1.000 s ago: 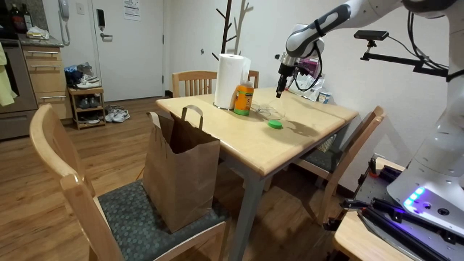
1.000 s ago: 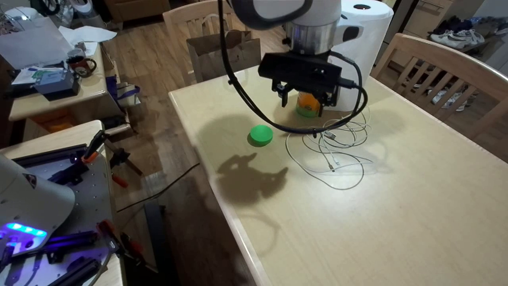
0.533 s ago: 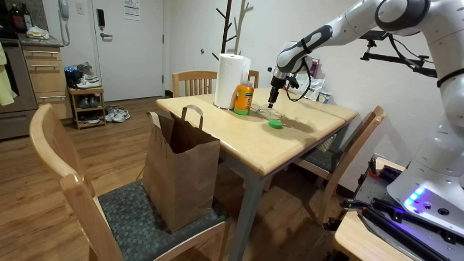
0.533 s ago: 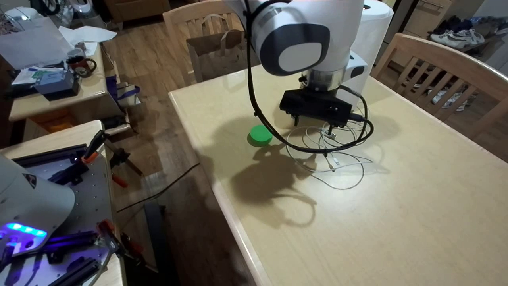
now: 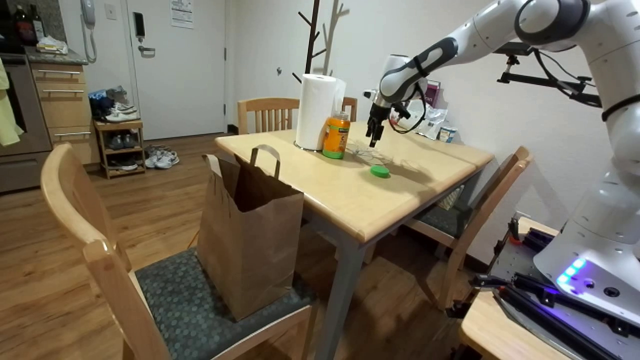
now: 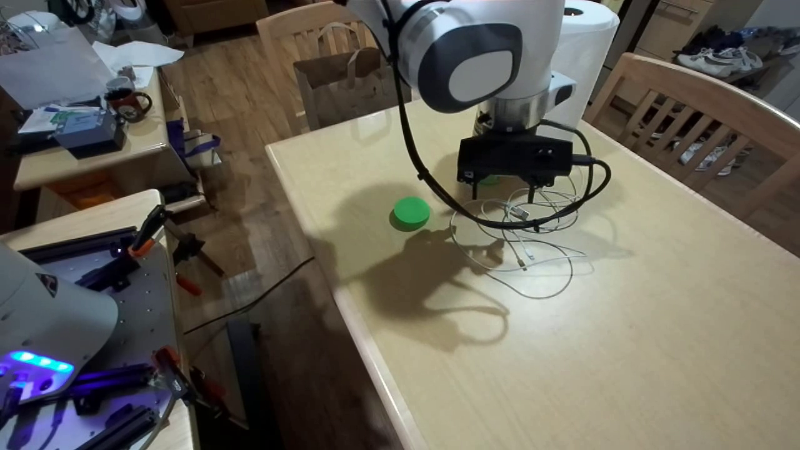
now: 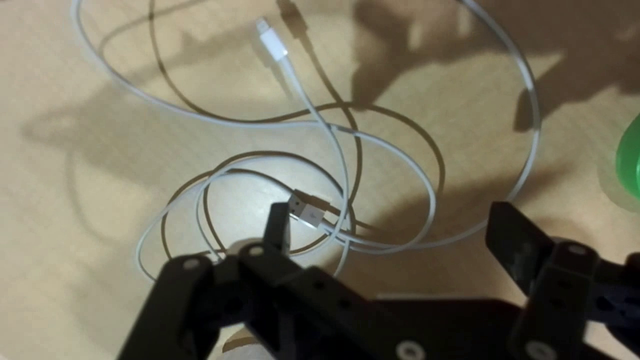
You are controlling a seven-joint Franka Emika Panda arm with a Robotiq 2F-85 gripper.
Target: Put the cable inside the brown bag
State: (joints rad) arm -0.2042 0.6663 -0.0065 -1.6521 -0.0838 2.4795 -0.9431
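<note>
A thin white cable (image 7: 306, 209) lies in loose loops on the table, its USB plug near the left finger in the wrist view. It also shows in both exterior views (image 6: 519, 213) (image 5: 369, 151). My gripper (image 7: 387, 217) is open and points down above the loops, with nothing between its fingers. It hangs over the far part of the cable in an exterior view (image 6: 503, 192) and beside the orange bottle in an exterior view (image 5: 372, 141). The brown paper bag (image 5: 250, 250) stands upright with its top open on a chair at the table's end. It also shows in an exterior view (image 6: 344, 94).
A paper towel roll (image 5: 315, 112) and an orange bottle (image 5: 336, 136) stand close to the cable. A green lid (image 6: 411, 213) lies on the table (image 6: 625, 350) beside the loops. Wooden chairs (image 6: 700, 125) stand at the table's sides. Packages (image 5: 432, 120) sit by the wall.
My gripper has come down toward the table and the cable over the last second. In the last half second it has turned and shifted slightly. The cable and bag look unmoved.
</note>
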